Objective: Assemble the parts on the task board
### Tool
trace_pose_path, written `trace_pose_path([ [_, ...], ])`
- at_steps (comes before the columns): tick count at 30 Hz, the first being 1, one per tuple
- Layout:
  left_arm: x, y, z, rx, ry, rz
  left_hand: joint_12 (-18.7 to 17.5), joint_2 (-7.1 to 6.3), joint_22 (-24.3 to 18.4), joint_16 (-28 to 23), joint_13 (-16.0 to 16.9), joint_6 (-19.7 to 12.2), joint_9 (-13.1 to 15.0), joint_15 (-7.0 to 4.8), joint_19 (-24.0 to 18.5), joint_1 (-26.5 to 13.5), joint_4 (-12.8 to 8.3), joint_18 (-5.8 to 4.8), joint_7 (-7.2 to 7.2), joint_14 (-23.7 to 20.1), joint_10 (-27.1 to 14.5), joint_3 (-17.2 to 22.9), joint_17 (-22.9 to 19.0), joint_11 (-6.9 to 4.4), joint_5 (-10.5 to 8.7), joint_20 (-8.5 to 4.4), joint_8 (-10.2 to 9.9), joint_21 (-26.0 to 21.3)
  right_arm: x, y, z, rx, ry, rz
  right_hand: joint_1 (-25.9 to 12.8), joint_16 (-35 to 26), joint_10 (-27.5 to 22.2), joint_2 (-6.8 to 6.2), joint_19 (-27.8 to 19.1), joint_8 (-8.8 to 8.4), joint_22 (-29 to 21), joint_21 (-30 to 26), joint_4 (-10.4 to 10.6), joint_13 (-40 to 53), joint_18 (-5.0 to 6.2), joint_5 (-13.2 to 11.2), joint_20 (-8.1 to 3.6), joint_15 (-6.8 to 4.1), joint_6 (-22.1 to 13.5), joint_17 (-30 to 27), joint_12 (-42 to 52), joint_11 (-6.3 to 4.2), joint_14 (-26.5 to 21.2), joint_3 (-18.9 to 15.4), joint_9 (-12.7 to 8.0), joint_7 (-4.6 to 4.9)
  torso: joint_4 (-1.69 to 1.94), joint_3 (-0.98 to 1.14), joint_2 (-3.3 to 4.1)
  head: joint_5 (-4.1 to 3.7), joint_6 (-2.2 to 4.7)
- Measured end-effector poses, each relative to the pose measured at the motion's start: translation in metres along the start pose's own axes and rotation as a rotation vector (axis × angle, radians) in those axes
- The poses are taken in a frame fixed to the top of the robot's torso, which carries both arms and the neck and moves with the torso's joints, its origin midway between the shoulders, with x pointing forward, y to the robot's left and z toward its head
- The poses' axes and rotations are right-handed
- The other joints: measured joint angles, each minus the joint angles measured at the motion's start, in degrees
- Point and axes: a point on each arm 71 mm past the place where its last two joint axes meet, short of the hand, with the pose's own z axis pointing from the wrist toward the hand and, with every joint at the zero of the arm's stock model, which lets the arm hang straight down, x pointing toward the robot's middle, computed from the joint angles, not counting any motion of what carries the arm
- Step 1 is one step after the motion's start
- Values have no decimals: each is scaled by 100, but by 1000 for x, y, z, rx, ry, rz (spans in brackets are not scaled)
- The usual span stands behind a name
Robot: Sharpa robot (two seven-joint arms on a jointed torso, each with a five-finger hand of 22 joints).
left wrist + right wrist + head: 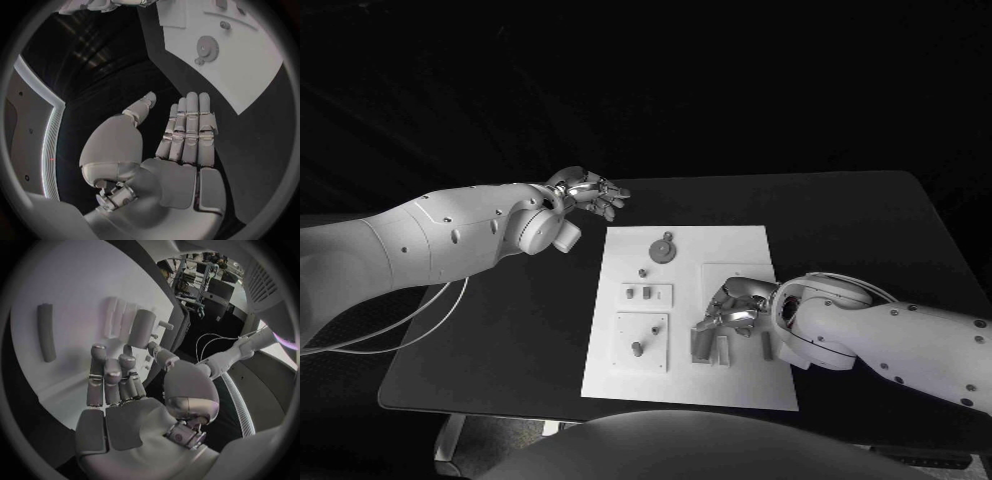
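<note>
On the white rectangular task board (733, 385), the right hand (730, 310) holds a grey cylinder between thumb and finger above small grey parts (705, 343); the left hand (589, 192), fingers extended and empty, hangs beyond the board's far-left corner.

Task board (733, 380): smooth white plate, matt, plastic by its look. Table (502, 340) beneath it: black, matt, even. Gear-shaped part (664, 247) near the board's far edge: grey, dull finish. Left hand (589, 192) and right hand (730, 310): silvery, metallic-looking, faintly sheened. Arm shells (430, 240): white, smooth, slightly glossy plastic.
</note>
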Motion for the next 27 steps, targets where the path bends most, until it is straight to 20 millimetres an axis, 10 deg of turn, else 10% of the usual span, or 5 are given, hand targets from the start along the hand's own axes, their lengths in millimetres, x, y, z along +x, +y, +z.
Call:
trace_pose_path([
  [13,0,0,0,-2,0,1,0,0,5,0,-4,-20,-2,0,0,0,0,-7,20,0,0,0,8,0,0,0,0,0,-4,4,-1,-30,-72,-59,397,-1,3,-384,34,38,0,0,-204,-49,1,0,-30,-13,28,-33,22,-1,32,78,1,-19,0,1,0,18,0],
  [27,0,0,0,-4,0,3,0,0,9,0,-4,-20,-4,0,0,0,0,-14,20,0,1,1,16,-1,0,0,0,0,-6,11,-2,-91,-138,-103,583,21,72,-462,86,161,0,0,-187,-75,74,0,-3,-80,288,-57,44,-71,56,61,62,-64,1,1,1,30,0],
])
